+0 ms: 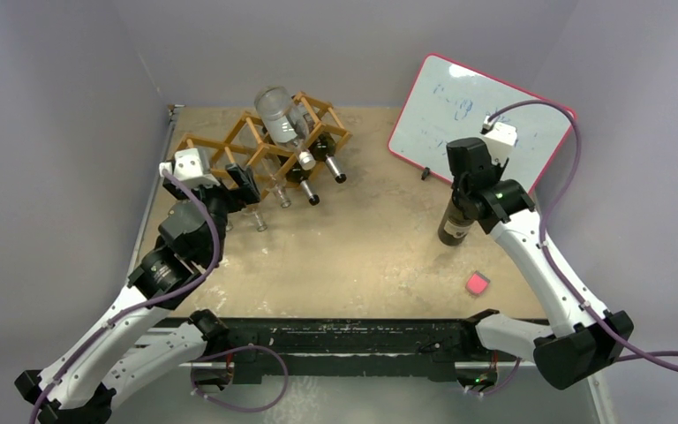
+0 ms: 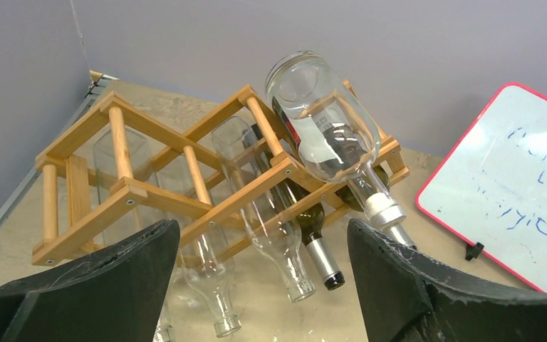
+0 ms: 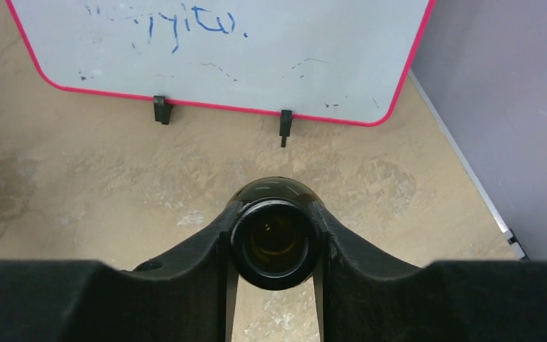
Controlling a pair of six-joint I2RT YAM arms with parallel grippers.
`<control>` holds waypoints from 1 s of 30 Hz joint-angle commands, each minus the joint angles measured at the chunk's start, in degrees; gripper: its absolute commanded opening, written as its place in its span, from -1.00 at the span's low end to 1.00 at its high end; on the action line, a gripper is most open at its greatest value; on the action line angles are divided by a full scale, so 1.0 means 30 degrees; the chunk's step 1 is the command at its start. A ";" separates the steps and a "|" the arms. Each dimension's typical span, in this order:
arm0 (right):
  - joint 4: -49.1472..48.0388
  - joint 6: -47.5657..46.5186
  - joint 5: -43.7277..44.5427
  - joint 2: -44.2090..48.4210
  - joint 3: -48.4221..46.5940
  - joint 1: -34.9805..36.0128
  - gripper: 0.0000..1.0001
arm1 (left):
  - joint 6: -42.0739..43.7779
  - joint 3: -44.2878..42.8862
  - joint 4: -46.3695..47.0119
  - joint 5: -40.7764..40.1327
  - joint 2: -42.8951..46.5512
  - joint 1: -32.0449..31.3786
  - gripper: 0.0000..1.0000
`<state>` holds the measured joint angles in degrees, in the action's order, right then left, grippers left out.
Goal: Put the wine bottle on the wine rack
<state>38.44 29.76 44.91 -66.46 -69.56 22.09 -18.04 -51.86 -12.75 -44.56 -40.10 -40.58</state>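
A dark wine bottle stands upright on the table at the right. My right gripper is shut on its neck from above; the right wrist view shows the bottle's open mouth pinched between the two fingers. The wooden wine rack stands at the back left and holds several bottles, clear and dark, with a large clear one lying on top. My left gripper is open and empty just in front of the rack; the rack fills the left wrist view.
A whiteboard with a red rim leans at the back right, just behind the dark bottle. A small pink cube lies near the front right. Grey walls close the table on three sides.
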 commanded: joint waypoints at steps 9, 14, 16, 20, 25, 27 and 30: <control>-0.2210 -0.2179 -0.0754 0.0977 -0.0301 -0.0067 -1.00 | -0.0300 -0.0375 0.0670 0.0950 -0.0350 -0.0039 0.74; -0.3970 -0.3638 -0.4381 0.1962 -0.0455 -0.0069 -1.00 | -0.0013 -0.0359 0.0770 0.2404 -0.0863 -0.0039 0.83; -0.4578 -0.4180 -0.6218 0.2283 -0.0482 -0.0069 -1.00 | 0.0655 -0.0263 0.0791 0.4049 -0.1012 -0.0035 0.96; -0.5504 -0.4893 -0.9352 0.2634 -0.0446 -0.0067 -1.00 | 0.1376 0.0506 0.1839 0.7970 -0.0987 -0.0031 0.98; -0.6209 -0.5575 -1.2653 0.2532 -0.0293 -0.0067 -1.00 | 0.1061 0.0911 0.2763 1.1719 -0.1835 -0.0038 0.93; -0.6608 -0.5648 -1.4054 0.2516 -0.0098 -0.0067 -1.00 | 0.0576 0.1192 0.3404 1.3040 -0.2354 -0.0047 0.89; -0.7603 -0.5605 -1.6246 0.2609 0.0409 -0.0067 -1.00 | -0.0386 0.1587 0.4329 1.4636 -0.3421 -0.0056 0.85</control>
<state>27.05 14.02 7.68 -60.34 -68.38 22.00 -15.90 -48.42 -6.44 -11.49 -47.31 -40.58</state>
